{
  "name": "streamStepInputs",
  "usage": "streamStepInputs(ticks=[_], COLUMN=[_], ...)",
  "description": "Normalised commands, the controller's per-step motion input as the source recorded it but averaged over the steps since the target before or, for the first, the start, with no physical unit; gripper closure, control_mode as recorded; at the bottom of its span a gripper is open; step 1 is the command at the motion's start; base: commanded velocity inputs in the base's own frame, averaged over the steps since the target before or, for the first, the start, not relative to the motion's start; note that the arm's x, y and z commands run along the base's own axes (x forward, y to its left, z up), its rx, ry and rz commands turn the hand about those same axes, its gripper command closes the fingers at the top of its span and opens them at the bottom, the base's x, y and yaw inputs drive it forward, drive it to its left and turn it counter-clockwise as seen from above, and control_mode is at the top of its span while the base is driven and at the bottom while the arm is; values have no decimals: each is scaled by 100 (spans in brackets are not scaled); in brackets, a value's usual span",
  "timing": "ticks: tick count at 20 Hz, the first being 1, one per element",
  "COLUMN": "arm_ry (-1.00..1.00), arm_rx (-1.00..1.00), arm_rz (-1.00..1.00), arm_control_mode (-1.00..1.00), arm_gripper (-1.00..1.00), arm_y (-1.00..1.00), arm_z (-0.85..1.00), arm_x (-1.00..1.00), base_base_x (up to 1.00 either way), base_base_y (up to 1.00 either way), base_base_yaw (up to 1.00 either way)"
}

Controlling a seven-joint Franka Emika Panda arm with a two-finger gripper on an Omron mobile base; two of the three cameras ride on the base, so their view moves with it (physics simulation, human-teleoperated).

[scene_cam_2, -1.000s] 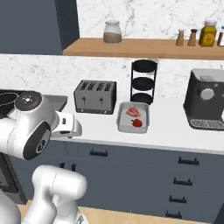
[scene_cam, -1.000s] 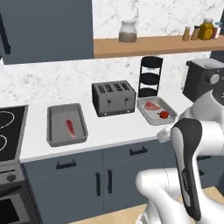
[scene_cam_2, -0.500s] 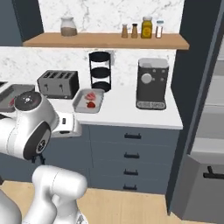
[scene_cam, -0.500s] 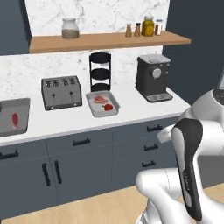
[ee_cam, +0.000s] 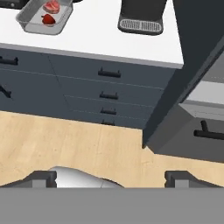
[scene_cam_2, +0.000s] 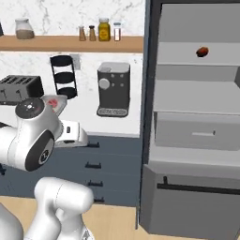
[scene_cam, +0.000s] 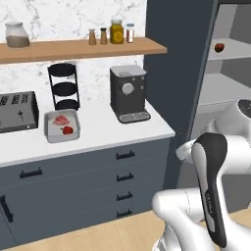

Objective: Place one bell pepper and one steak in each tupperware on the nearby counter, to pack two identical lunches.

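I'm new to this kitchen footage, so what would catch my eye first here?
Probably the open fridge at the right, with one small red bell pepper alone on its upper shelf. Next, the grey tupperware on the white counter left of the coffee machine, already holding a steak and a pepper.

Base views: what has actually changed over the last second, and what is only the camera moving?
The base has driven right along the counter: the toaster slid to the left edge, and the open fridge with a bell pepper on its shelf came into view. The tupperware keeps its steak and pepper. The gripper stays open and empty.
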Motion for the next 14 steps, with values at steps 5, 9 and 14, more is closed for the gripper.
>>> streamStepInputs(ticks=[5,9,14], arm_ry=[0,0,0], arm_rx=[0,0,0], arm_rz=[0,0,0], arm_control_mode=[100,100,100], arm_gripper=[-100,-100,-100], arm_y=[0,0,0], arm_z=[0,0,0], arm_x=[0,0,0], base_base_x=[31,17,17], base_base_y=[-100,-100,-90], base_base_yaw=[0,0,0])
